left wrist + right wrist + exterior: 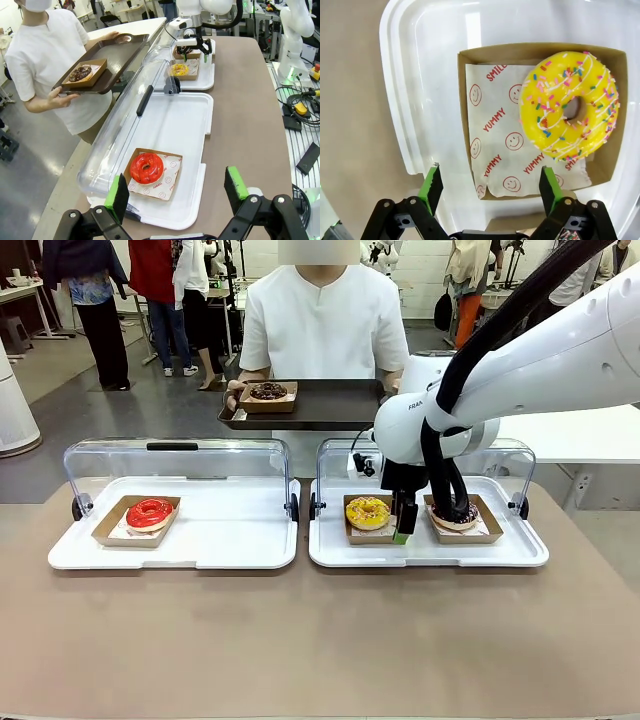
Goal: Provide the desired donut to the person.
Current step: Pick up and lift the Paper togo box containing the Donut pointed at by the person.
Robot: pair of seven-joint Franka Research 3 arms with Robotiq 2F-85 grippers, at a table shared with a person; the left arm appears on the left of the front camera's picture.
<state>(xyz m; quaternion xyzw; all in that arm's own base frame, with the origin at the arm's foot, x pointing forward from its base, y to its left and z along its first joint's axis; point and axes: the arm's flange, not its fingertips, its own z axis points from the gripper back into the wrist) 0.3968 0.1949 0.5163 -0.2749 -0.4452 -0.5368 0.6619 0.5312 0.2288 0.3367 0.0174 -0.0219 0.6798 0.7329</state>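
The person [322,325] in a white shirt stands at the far side, holding a dark serving tray [330,405] with a boxed chocolate donut [268,392] on it. A yellow sprinkled donut [568,112] lies in a cardboard box [467,65] on the right white tray [430,552]. My right gripper [490,182] hangs open just above that box's near edge, one finger outside the box, the other over the edge of the paper liner. Beside it, a chocolate donut [457,517] is partly hidden by the arm. A red donut [146,167] sits boxed on the left white tray [172,115]. Short of it, my left gripper [177,192] is open and holds nothing.
Both white trays have clear lids [180,460] swung open towards the person. Bare brown tabletop [320,640] stretches in front of the trays. Bystanders and other tables stand far behind the person.
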